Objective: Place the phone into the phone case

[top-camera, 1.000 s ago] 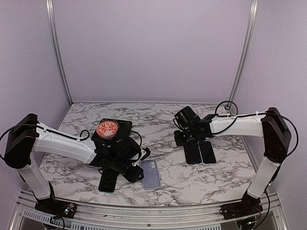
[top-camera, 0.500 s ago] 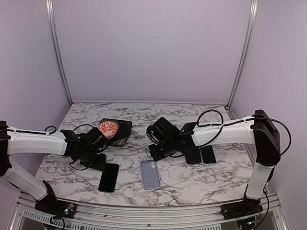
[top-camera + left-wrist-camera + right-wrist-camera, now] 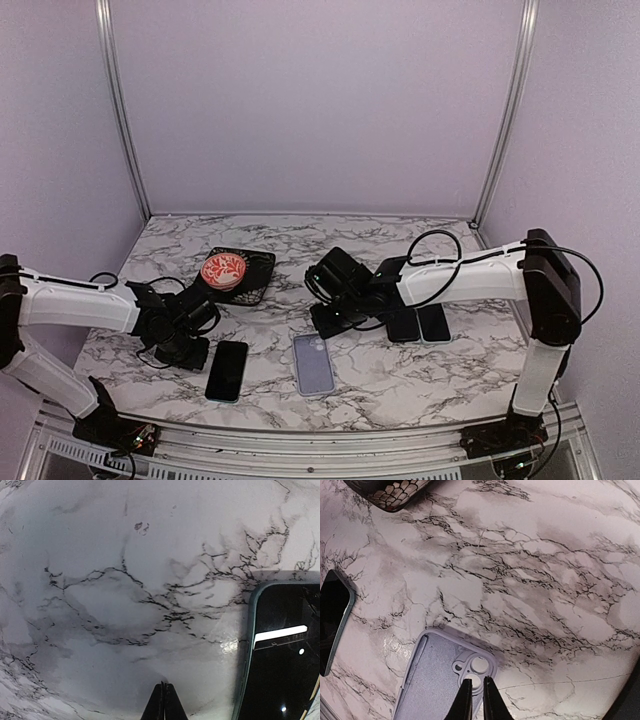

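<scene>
A black phone with a teal edge (image 3: 227,370) lies screen up on the marble table, left of an empty lavender phone case (image 3: 314,363) that lies open side up. My left gripper (image 3: 186,343) is shut and empty, low over bare marble just left of the phone; in the left wrist view the phone (image 3: 285,660) is at the right edge and the gripper (image 3: 163,700) is at the bottom. My right gripper (image 3: 331,316) hovers over the case's far end. In the right wrist view its fingers (image 3: 475,695) stand almost together, empty, above the case's (image 3: 432,682) camera cutout.
A black mesh basket (image 3: 258,272) holding a red patterned object (image 3: 223,270) sits at the back left. Two more dark phones (image 3: 403,323) (image 3: 433,322) lie side by side at the right, under the right arm. The teal phone (image 3: 332,620) shows at the right wrist view's left edge.
My left arm has pulled back to the left, off the phone and case, and stands beside the phone. My right arm has swung left from the two dark phones to above the case.
</scene>
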Tool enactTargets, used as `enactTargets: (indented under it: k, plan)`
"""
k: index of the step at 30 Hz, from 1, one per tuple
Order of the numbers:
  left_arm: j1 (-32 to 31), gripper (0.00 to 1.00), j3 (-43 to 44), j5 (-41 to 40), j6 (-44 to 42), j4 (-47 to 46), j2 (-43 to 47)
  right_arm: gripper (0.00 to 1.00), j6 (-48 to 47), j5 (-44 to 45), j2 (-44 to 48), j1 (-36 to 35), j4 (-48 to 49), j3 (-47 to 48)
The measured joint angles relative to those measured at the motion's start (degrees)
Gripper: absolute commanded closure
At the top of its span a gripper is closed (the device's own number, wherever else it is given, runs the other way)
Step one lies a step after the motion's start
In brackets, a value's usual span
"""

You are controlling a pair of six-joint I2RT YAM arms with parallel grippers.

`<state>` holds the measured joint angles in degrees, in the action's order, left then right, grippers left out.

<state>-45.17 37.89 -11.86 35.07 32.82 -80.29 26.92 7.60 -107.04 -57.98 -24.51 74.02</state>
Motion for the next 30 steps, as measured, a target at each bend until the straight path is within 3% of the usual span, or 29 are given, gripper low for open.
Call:
enactTargets:
  k: [9, 12, 15, 17, 23, 30]
  plan:
    - [-4.31, 1.00, 0.28, 6.84, -2.01, -3.87, -0.48, 0.90, -0.11, 0.37, 0.02, 0.00, -1.22, 0.00]
    - [-7.37, 1.00, 1.86, 9.05, -3.06, -5.40, -2.45, 0.85, 0.42, 0.35, 0.04, 0.00, -2.03, -0.07]
    - [-9.79, 1.00, 4.24, 11.61, -3.87, -7.10, -5.27, 0.72, 1.55, 0.11, 0.81, 0.00, -2.10, -1.62]
    - [-10.51, 1.00, 5.49, 12.94, -4.48, -7.96, -6.73, 0.68, 3.04, -0.68, 1.53, 0.00, -1.97, -3.43]
    - [-10.99, 1.00, 6.56, 14.91, -5.31, -9.03, -8.15, 0.68, 6.62, -2.64, 1.84, -1.16, -1.53, -7.63]
    - [-11.45, 1.00, 4.68, 18.25, -5.03, -10.40, -6.69, 0.81, 8.57, -3.78, 0.17, -2.82, -0.74, -7.41]
